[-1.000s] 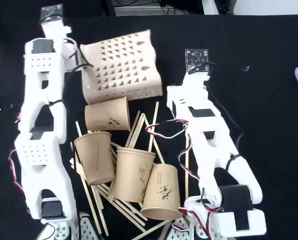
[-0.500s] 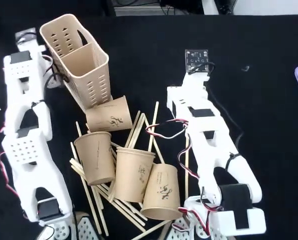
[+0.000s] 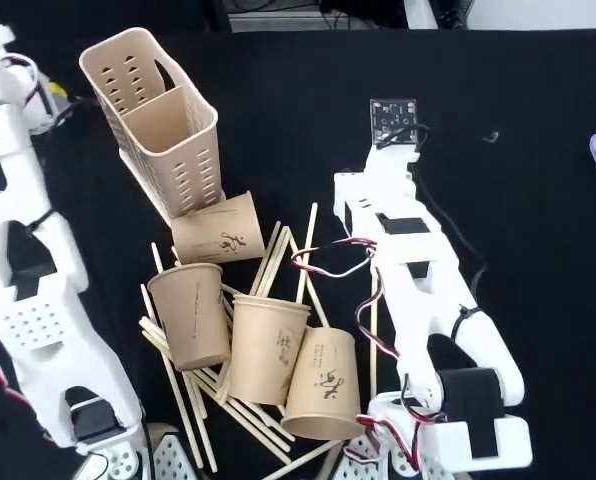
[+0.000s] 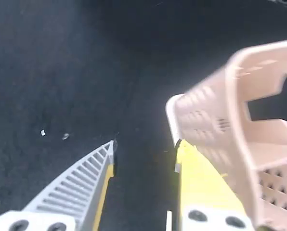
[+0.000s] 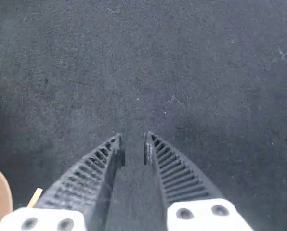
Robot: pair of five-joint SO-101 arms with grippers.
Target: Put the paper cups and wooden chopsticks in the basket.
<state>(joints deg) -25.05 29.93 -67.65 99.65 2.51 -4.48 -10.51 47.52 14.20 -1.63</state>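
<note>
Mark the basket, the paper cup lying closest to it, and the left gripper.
basket (image 3: pixel 185 168), high view, on its slotted side wall.
paper cup (image 3: pixel 218 231), high view, on the middle of its side.
left gripper (image 4: pixel 146 144), left wrist view, midway between its open fingertips.

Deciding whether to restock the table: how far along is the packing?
Done: the basket stands mouth up, both compartments empty. In hand: nothing. The left claw is open beside the basket, and the right claw holds nothing above the black table. Left: all four paper cups lie on their sides among the scattered wooden chopsticks, so everything still needs loading.
</note>
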